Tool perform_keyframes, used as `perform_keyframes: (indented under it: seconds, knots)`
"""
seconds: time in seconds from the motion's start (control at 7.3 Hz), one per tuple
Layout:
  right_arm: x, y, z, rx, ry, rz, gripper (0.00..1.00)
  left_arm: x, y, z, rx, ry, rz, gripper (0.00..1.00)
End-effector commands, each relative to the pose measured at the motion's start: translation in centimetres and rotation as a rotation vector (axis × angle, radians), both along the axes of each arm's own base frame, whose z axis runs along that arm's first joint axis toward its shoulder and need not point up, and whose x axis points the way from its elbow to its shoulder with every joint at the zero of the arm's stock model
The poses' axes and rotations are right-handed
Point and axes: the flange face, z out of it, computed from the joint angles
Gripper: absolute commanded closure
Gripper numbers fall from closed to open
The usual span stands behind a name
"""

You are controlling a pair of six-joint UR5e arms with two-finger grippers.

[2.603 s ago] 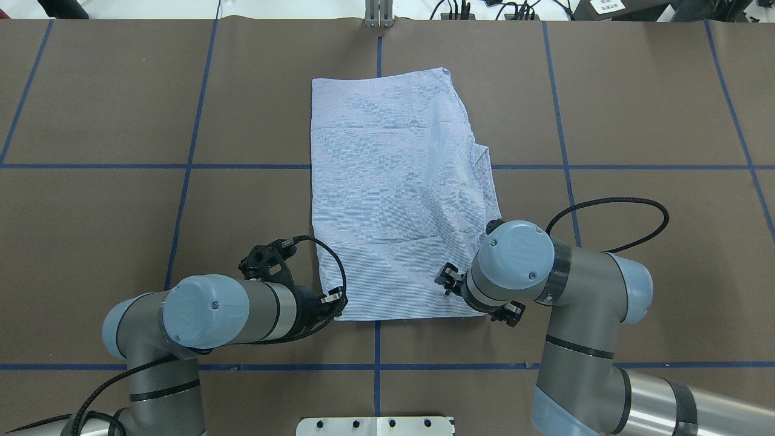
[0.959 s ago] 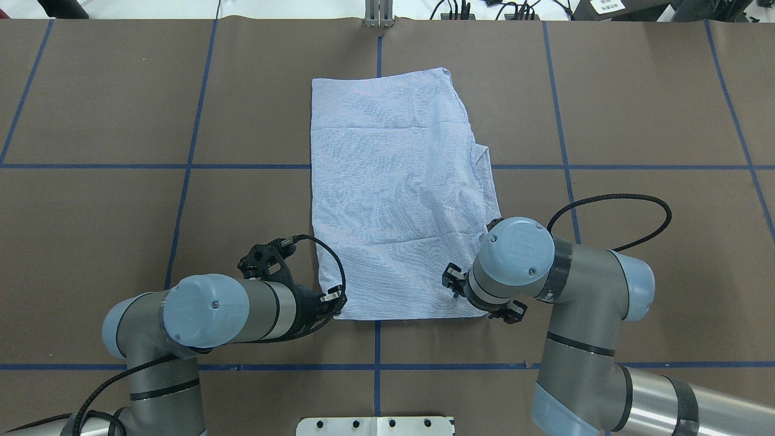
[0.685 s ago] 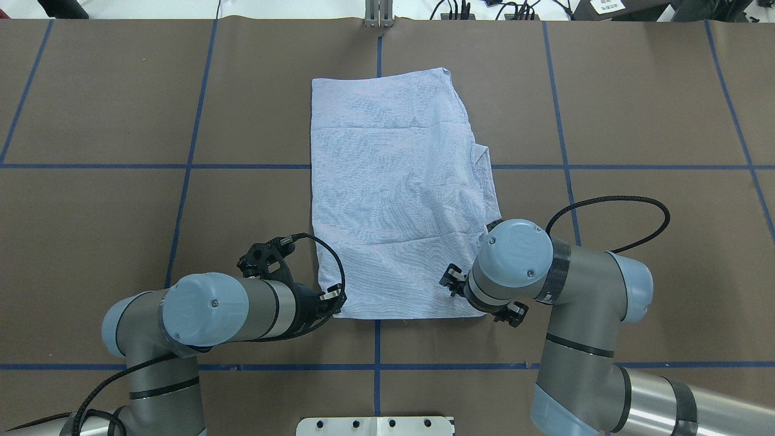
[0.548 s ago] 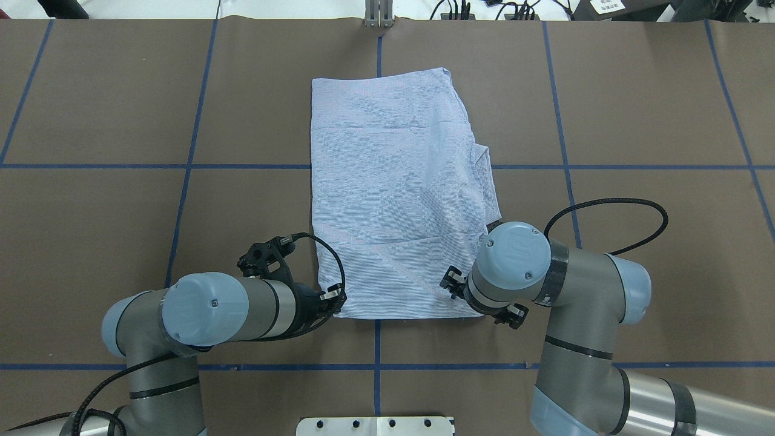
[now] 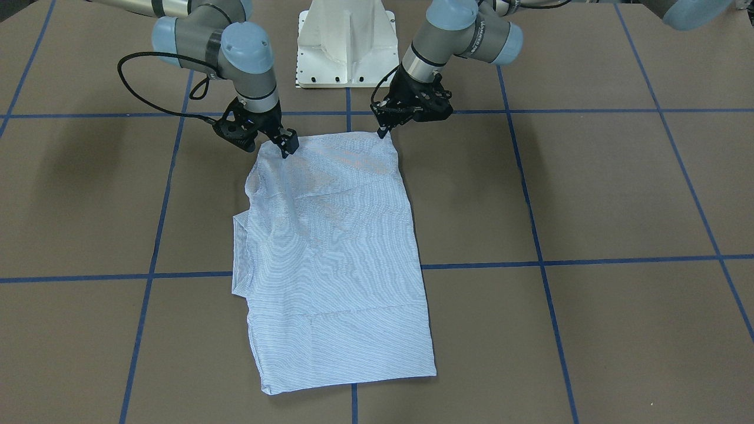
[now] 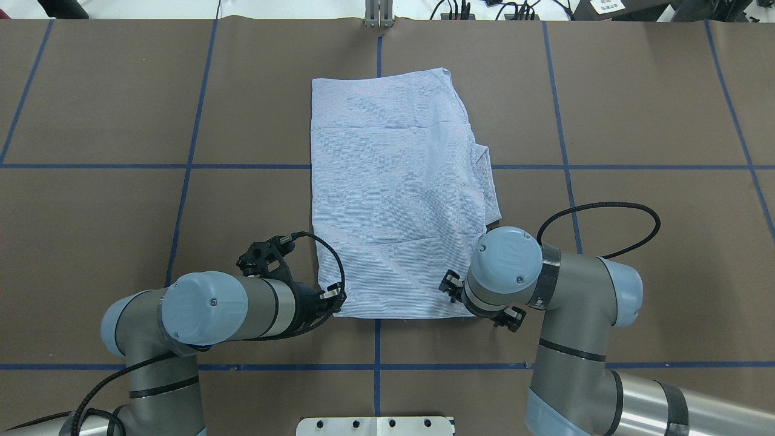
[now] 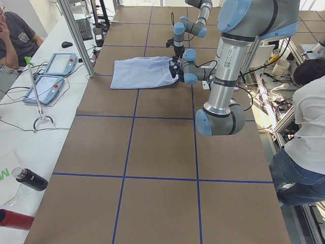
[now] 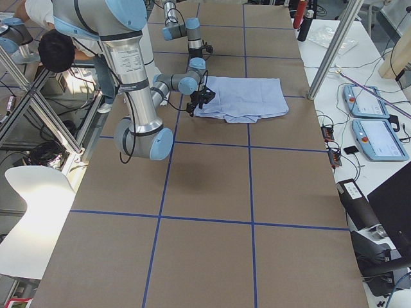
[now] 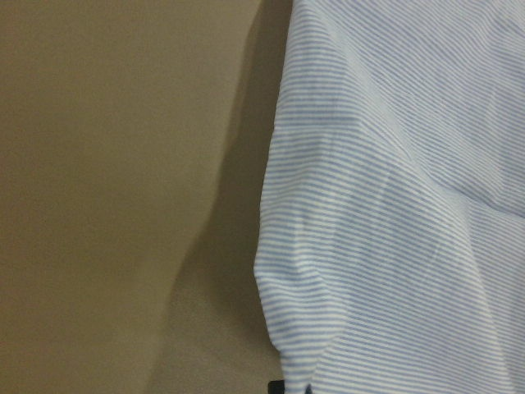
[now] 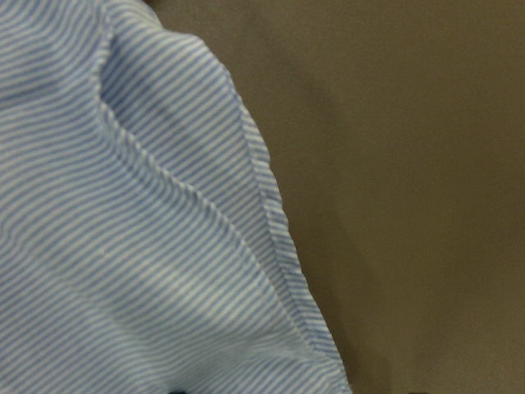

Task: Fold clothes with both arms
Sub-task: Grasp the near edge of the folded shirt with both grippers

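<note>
The light blue striped shirt (image 6: 393, 200) lies folded into a long rectangle on the brown table, back up, with its collar and buttons hidden. My left gripper (image 5: 384, 128) is shut on the shirt's near left corner (image 9: 394, 205), which is raised a little off the table. My right gripper (image 5: 287, 147) is open at the near right corner (image 10: 123, 246), whose hem is also lifted. In the overhead view the left gripper (image 6: 335, 301) shows at the hem, and the right gripper's fingers show on either side of its wrist.
The white pedestal base (image 5: 344, 41) stands at the table's near edge between the arms. Blue tape lines (image 6: 191, 166) cross the brown table. Operators (image 7: 18, 35) and tablets (image 7: 61, 63) are at the table's far side.
My right wrist has lowered a little, and the shirt's near right corner has not moved. The left arm has barely moved.
</note>
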Motion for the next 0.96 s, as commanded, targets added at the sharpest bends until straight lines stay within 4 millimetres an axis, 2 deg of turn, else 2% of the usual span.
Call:
perform_keyframes:
  seconds: [0.0, 0.14, 0.27, 0.41, 0.55, 0.82]
  knots:
    - [-0.37, 0.28, 0.14, 0.0, 0.003, -0.006, 0.06, -0.01, 0.01, -0.01, 0.0, 0.0, 0.001, 1.0]
    - [-0.37, 0.28, 0.14, 0.001, 0.003, -0.007, 0.08, -0.01, 0.01, -0.01, 0.0, 0.0, 0.001, 1.0]
    - [-0.33, 0.23, 0.14, -0.002, 0.002, -0.006, 0.17, -0.01, 0.01, -0.01, 0.0, 0.0, 0.001, 1.0]
    - [-0.3, 0.24, 0.07, -0.003, 0.001, -0.005, 0.49, -0.01, 0.01, -0.01, 0.0, 0.0, 0.001, 1.0]
    - [-0.29, 0.22, 0.07, 0.0, 0.001, -0.005, 0.72, -0.01, 0.01, -0.01, 0.0, 0.0, 0.001, 1.0]
    - [-0.29, 0.21, 0.08, 0.001, 0.002, -0.004, 0.95, -0.01, 0.01, -0.01, 0.0, 0.0, 0.001, 1.0]
